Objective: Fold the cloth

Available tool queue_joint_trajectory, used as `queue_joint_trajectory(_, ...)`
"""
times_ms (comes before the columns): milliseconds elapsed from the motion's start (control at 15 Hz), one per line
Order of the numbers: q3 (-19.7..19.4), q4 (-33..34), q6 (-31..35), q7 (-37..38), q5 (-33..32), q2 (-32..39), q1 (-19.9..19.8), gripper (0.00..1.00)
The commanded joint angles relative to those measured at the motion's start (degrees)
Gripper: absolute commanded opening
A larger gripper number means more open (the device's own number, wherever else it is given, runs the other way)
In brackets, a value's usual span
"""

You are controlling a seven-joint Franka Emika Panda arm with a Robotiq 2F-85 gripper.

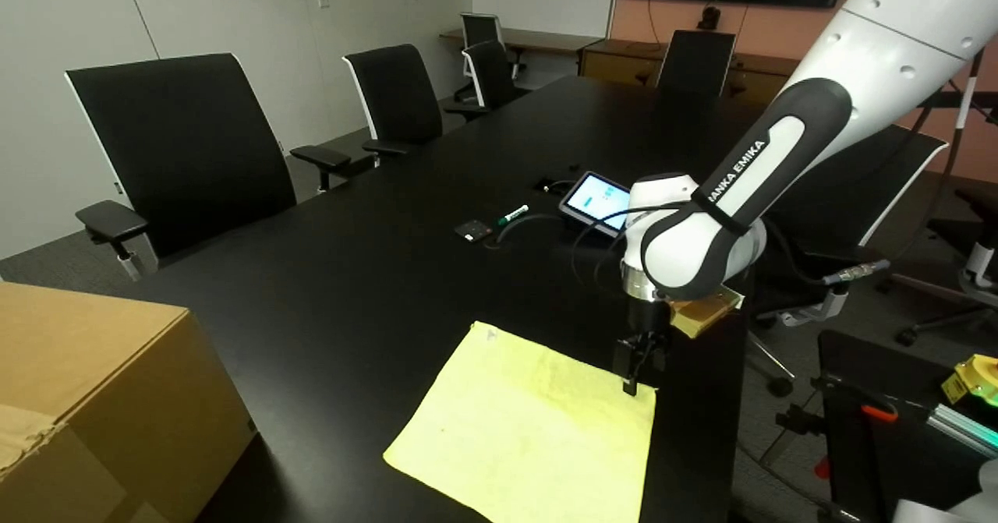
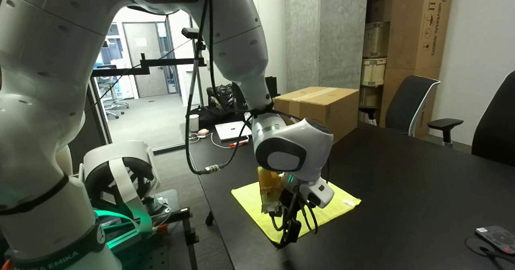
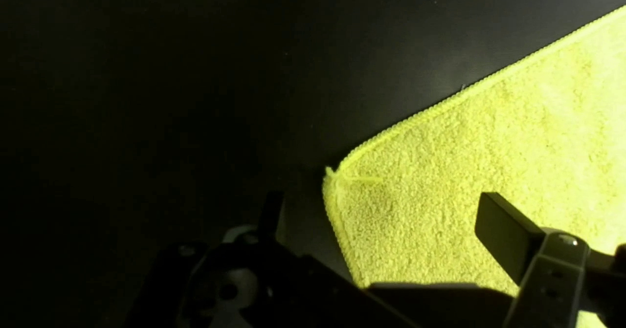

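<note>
A yellow cloth (image 1: 530, 429) lies flat and spread out on the black table. It also shows in an exterior view (image 2: 338, 205), partly hidden behind the arm. My gripper (image 1: 641, 375) is at the cloth's corner close to the table's side edge; it also shows in an exterior view (image 2: 289, 238). In the wrist view my gripper (image 3: 381, 208) is open, with the corner of the cloth (image 3: 430, 186) between the fingers. One finger is over bare table beyond the cloth's edge, the other over the cloth. Nothing is held. I cannot tell whether the fingertips touch the surface.
A large cardboard box (image 1: 156, 398) stands on the table beside the cloth. A tablet (image 1: 596, 202), a green marker (image 1: 513, 215) and a small dark remote (image 1: 472, 231) lie farther along. Chairs (image 1: 179, 149) line the table. A laptop (image 2: 232, 130) lies at the far end.
</note>
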Motion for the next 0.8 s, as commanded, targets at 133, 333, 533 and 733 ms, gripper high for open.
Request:
queue_joint_trajectory(133, 0.55, 4.59, -1.32, -0.85, 0.13, 5.29, -0.4, 1.0)
queue_joint_trajectory(333, -0.1, 6.22, -1.27, 0.16, -0.4, 7.05, 0.08, 1.0)
queue_joint_trajectory(533, -0.11, 7.32, -1.37, 0.34, -0.24, 7.88, 0.03, 1.0)
queue_joint_trajectory(733, -0.06, 7.86, -2.0, 0.56, -0.03, 7.76, 0.06, 1.0)
